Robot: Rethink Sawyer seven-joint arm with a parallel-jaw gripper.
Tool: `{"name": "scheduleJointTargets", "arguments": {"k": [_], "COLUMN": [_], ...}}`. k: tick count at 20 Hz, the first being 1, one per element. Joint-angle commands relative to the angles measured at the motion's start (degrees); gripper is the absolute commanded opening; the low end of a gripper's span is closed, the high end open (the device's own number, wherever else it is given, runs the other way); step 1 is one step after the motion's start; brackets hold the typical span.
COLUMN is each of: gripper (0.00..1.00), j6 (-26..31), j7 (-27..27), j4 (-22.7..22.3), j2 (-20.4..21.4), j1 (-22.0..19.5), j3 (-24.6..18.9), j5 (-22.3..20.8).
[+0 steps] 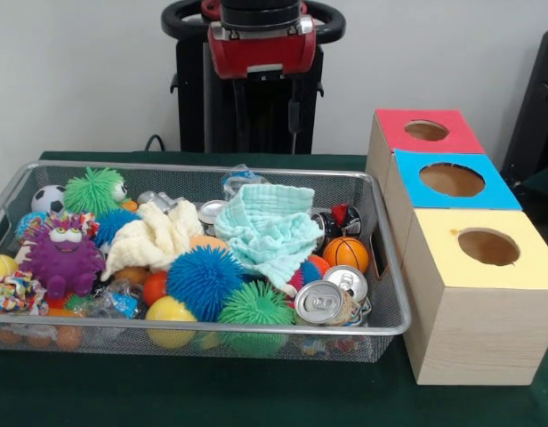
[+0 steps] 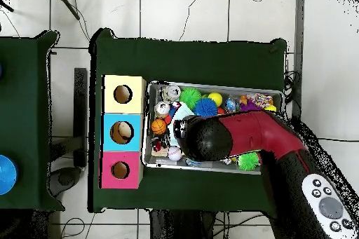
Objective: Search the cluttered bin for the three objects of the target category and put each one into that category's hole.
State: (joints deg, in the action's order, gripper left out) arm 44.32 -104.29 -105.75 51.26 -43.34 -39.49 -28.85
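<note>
The wire mesh bin [image 1: 203, 331] is full of toys, cloths and cans; it also shows in the overhead view [image 2: 210, 86]. One knotted fabric bundle [image 1: 14, 292], white with red, blue and yellow patches, lies at the bin's near left corner, and it shows in the overhead view [image 2: 259, 99] too. I see no other bundles. The yellow-topped box's hole [image 1: 488, 246] [image 2: 123, 94] is to the right of the bin. The red arm [image 2: 238, 138] reaches over the bin's robot side. Its gripper is hidden under the arm's end.
A mint cloth [image 1: 272, 227] and a pale yellow cloth [image 1: 154, 238] lie on the pile. Spiky balls, blue [image 1: 203, 280] and green [image 1: 256, 307], a purple monster [image 1: 62, 258], cans [image 1: 318, 301] and a small basketball [image 1: 345, 253] fill the bin. Blue-topped [image 1: 452, 180] and red-topped [image 1: 426, 131] boxes stand behind the yellow one.
</note>
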Motion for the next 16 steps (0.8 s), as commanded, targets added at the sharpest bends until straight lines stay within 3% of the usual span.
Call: {"name": "scheduleJointTargets", "arguments": {"k": [1,6,16], "gripper": [1.0,1.0,1.0], "j6": [6.0,1.8,-7.3], "j7": [0.9,1.5,1.0], "j4": [9.6,12.1,14.9], "j2": [0.5,3.1,4.6], "j1": [4.8,6.1,3.5], "j3": [7.4,8.5,5.4], "j5": [-11.5,-15.8,-12.7]}}
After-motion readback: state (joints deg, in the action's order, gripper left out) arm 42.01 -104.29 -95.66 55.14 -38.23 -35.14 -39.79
